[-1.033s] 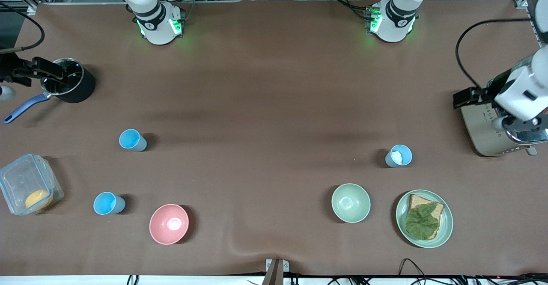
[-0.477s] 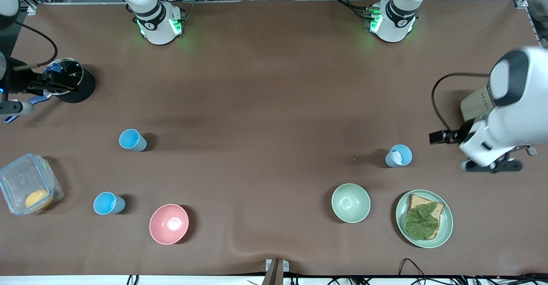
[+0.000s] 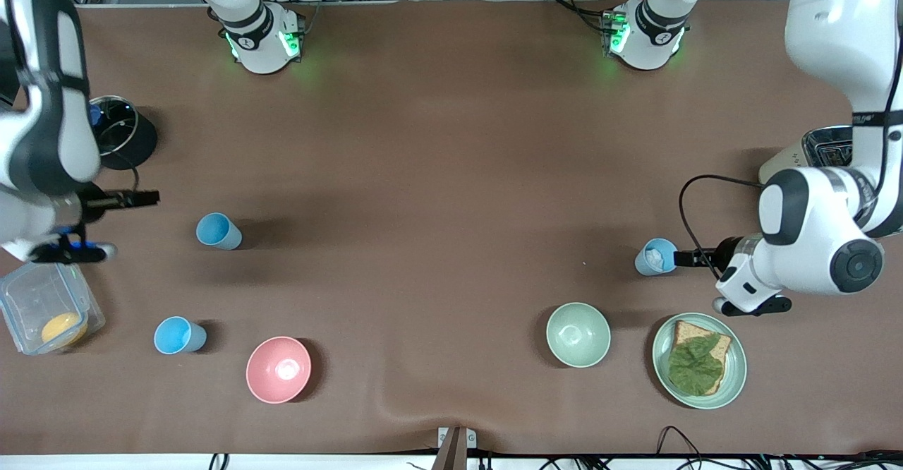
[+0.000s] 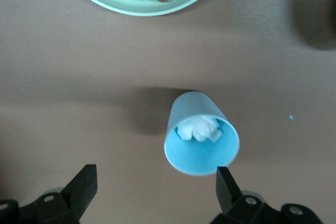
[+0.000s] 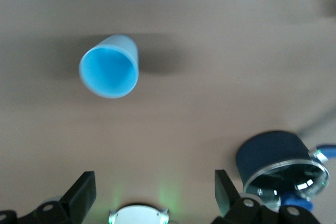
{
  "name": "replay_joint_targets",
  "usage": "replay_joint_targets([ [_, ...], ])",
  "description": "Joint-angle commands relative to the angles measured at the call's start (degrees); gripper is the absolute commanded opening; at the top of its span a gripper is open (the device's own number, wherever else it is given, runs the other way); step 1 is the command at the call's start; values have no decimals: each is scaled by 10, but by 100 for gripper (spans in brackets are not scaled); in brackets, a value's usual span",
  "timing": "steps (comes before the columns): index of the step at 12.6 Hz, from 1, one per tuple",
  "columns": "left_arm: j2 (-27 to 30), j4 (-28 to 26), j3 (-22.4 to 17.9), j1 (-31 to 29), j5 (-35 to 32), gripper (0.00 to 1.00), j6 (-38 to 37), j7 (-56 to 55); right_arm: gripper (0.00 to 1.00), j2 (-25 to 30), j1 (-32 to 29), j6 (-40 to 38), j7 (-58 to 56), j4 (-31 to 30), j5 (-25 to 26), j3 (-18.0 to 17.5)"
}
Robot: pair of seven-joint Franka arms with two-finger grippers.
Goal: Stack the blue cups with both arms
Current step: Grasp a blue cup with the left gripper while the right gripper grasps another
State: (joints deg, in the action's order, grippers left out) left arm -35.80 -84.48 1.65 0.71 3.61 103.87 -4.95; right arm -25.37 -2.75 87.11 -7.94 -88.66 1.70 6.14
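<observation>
**Both arms out over the table, three cups standing apart**

The left gripper [image 4: 152,190] hangs beside the cup with white stuff [image 3: 656,256] in it, jaws spread wide and empty; the plate [image 3: 734,378] with bread sits nearer the camera. The right gripper [image 5: 155,192] hovers over the table at its own end, jaws spread too, holding nothing, with a second cup [image 3: 217,231] near it and the pot [image 3: 120,135] farther off. A third cup [image 3: 179,335] stands upright between the clear box [image 3: 42,308] and the pink bowl [image 3: 278,370]. The green bowl [image 3: 578,334] sits beside the plate.
</observation>
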Motion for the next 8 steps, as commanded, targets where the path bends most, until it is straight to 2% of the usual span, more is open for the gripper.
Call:
replay_joint_targets([
  [1,-21,8,2,4,10,100,24,-16,100,-48,-30,56,3,8,-33,-5],
  [3,-28,5,2,6,10,100,33,-16,100,-73,-49,69,3,5,-42,-6],
  [5,-32,-11,2,6,11,99,36,-16,100,-90,-66,119,3,-40,-119,-5],
  [6,-36,-11,2,8,11,92,37,-16,100,-86,-60,163,10,-71,-127,-5],
  [7,-39,-11,2,8,11,87,38,-16,100,-84,-59,183,32,-84,-129,-5],
  [8,-42,-11,2,9,11,79,38,-16,100,-84,-58,187,50,-84,-130,-6],
])
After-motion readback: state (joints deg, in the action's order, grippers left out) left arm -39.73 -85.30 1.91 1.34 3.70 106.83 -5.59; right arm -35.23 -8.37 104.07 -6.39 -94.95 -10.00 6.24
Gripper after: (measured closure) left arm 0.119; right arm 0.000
